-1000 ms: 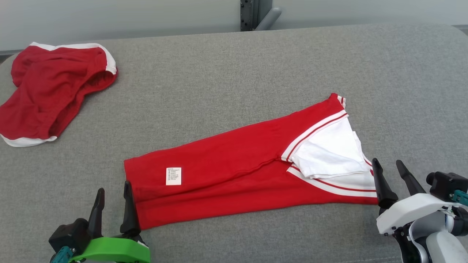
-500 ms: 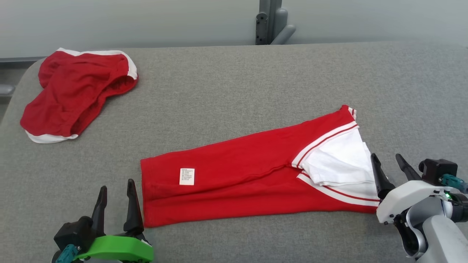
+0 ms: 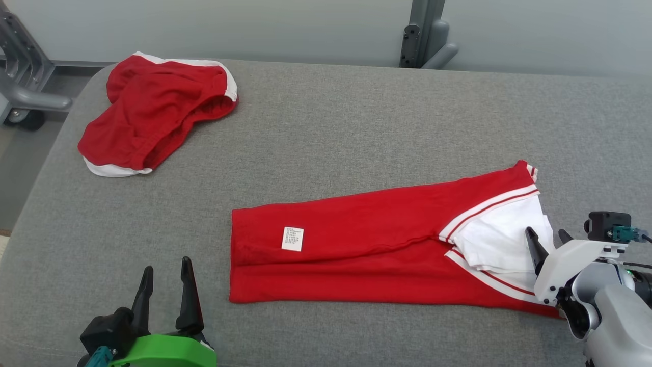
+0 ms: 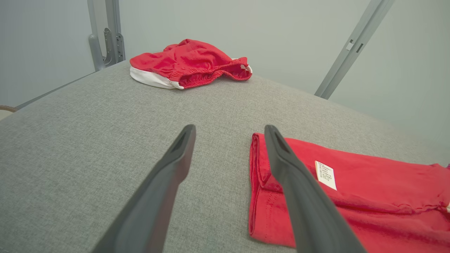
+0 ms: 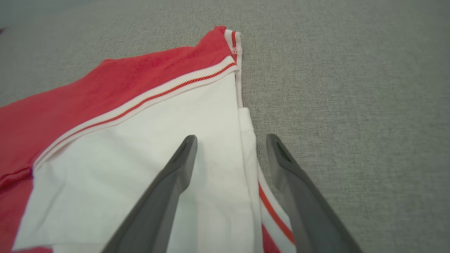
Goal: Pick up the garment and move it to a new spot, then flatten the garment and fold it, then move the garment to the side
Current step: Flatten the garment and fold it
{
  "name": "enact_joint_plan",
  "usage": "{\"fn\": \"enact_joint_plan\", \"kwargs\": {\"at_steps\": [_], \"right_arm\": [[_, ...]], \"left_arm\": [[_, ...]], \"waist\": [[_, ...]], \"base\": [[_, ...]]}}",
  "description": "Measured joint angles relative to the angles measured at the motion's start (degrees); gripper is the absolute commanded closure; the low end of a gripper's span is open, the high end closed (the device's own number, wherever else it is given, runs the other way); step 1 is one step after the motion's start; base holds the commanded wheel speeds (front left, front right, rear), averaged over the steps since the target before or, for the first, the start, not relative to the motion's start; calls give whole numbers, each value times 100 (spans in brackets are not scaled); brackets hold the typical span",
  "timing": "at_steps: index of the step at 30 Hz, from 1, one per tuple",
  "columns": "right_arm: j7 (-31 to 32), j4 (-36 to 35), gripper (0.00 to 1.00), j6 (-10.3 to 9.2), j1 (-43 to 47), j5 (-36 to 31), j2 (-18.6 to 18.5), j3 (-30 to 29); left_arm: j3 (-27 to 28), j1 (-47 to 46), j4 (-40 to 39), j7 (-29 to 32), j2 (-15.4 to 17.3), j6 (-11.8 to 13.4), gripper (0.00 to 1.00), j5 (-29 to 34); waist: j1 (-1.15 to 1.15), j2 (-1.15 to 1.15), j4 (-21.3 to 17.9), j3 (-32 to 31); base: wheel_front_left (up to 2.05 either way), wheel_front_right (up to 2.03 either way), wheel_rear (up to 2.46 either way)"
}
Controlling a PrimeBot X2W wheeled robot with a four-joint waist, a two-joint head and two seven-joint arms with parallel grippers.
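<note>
Garment [image 3: 356,255] was found laid flat on the grey padded table [image 3: 356,127], in its near right part. The long axis ran across the robot's front, left to right. The plain red hem end was turned toward the robot's left. The end with white panel and red-and-white striped trim was turned toward its right. A small white label [image 3: 292,238] was noted on the red cloth near the hem end.

A second red piece with white edging [image 3: 153,112] was seen crumpled at the far left corner, well apart. A grey metal post [image 3: 423,35] was seen beyond the far edge, and a wheeled frame [image 3: 20,76] off the left side. Nothing lay between grippers and garment.

Left gripper [image 3: 167,265] was held low near the hem end, just to its left, fingers spread, nothing gripped. Right gripper [image 3: 546,233] was held at the white end, fingers spread and pointed over the panel's outer edge. Contact with the cloth could not be told.
</note>
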Motion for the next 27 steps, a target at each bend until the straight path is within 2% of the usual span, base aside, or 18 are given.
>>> {"fn": "enact_joint_plan", "kwargs": {"at_steps": [6,13,14,15,16,18,20,21,27], "right_arm": [[127,572,0,0,-280,371,-62,214],[343,744,0,-5,-493,881,-65,797],[343,744,13,-5,-493,881,-65,797],[377,751,37,-5,-519,958,-65,888],[383,759,52,-5,-543,1020,-74,965],[382,777,66,-5,-578,1114,-76,1110],[356,783,93,-4,-616,1202,-83,1235],[304,798,100,-3,-642,1238,-90,1279],[22,901,100,4,-770,1443,-214,1424]], "left_arm": [[-1,4,10,0,-18,-18,0,25],[22,4,5,0,-27,-13,0,35],[22,4,5,0,-27,-13,0,35],[25,4,4,0,-27,-12,0,35],[31,4,4,0,-27,-11,0,35],[32,3,5,0,-29,-11,0,40],[33,3,7,0,-30,-11,0,41],[36,2,8,0,-31,-11,0,41],[99,1,14,0,-34,-18,0,46]], "waist": [[0,0,111,18],[0,0,116,64],[0,0,116,64],[0,0,108,70],[0,0,99,76],[0,0,80,86],[0,0,61,95],[0,0,50,99],[0,0,-68,106]], "base": [[0,0,0],[0,0,0],[0,0,0],[0,0,0],[0,0,0],[0,0,0],[0,0,0],[0,0,0],[0,0,0]]}}
